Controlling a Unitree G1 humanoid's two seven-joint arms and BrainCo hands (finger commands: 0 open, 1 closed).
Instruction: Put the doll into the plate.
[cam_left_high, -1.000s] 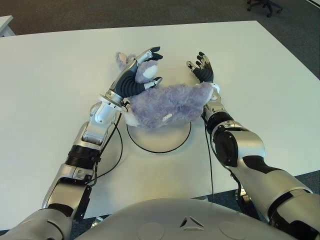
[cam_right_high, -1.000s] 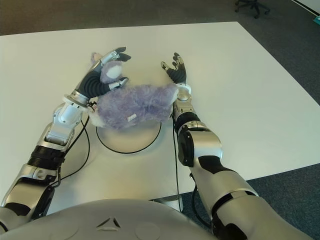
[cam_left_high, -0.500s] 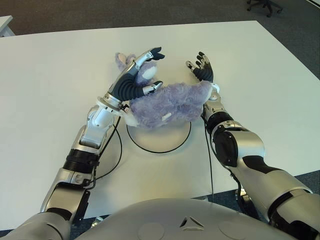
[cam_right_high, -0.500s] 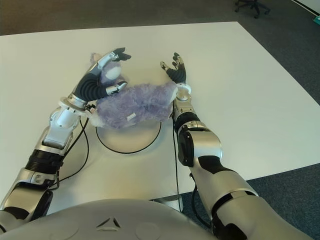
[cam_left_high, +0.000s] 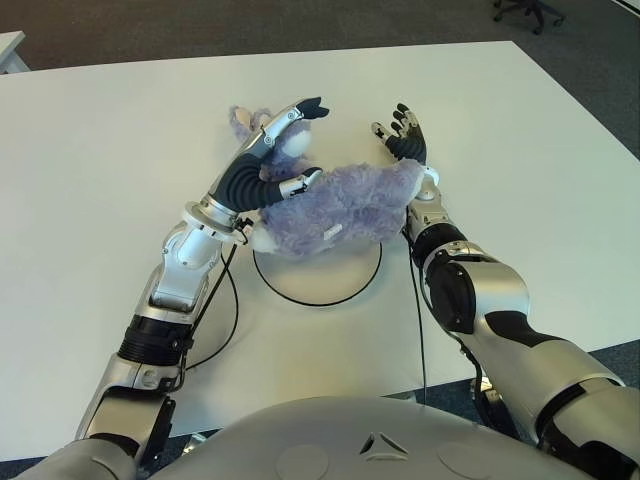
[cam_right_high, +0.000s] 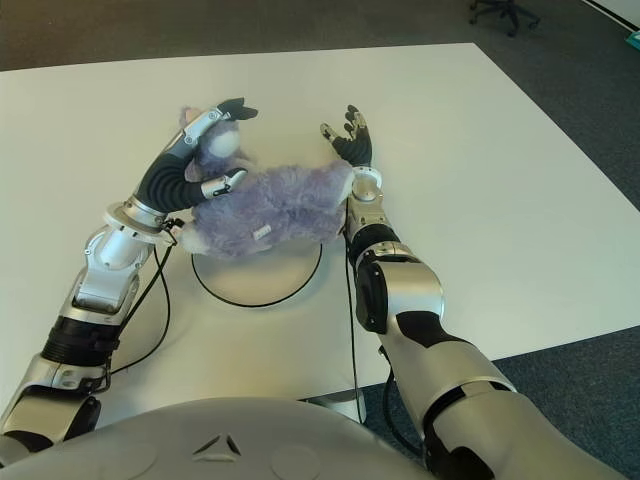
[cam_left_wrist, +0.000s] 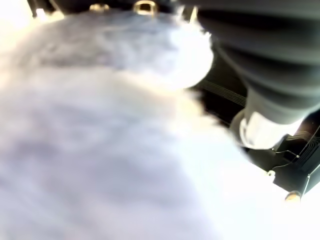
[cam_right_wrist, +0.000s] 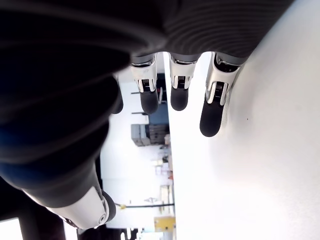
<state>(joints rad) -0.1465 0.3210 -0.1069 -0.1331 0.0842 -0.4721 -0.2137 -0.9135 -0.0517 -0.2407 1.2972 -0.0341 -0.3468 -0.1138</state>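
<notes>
Change: left robot hand (cam_left_high: 270, 160) has opened, fingers spread above the doll (cam_left_high: 335, 208).
Right robot hand (cam_left_high: 402, 140): spread, beside doll.
Meaning: doll released across the plate (cam_left_high: 330, 290) on the desk (cam_left_high: 100, 150).

A white desk (cam_left_high: 110, 150) fills most of the view. Dark grey carpeted floor (cam_left_high: 250, 20) surrounds it, with an office chair's wheeled base (cam_left_high: 528, 12) at the far right.

Both arms are glossy silver shells with black joints, the left hand (cam_left_high: 262, 165) and right hand (cam_left_high: 405, 140) have dark ribbed palms with black-tipped silver fingers, plus thin black cables.
</notes>
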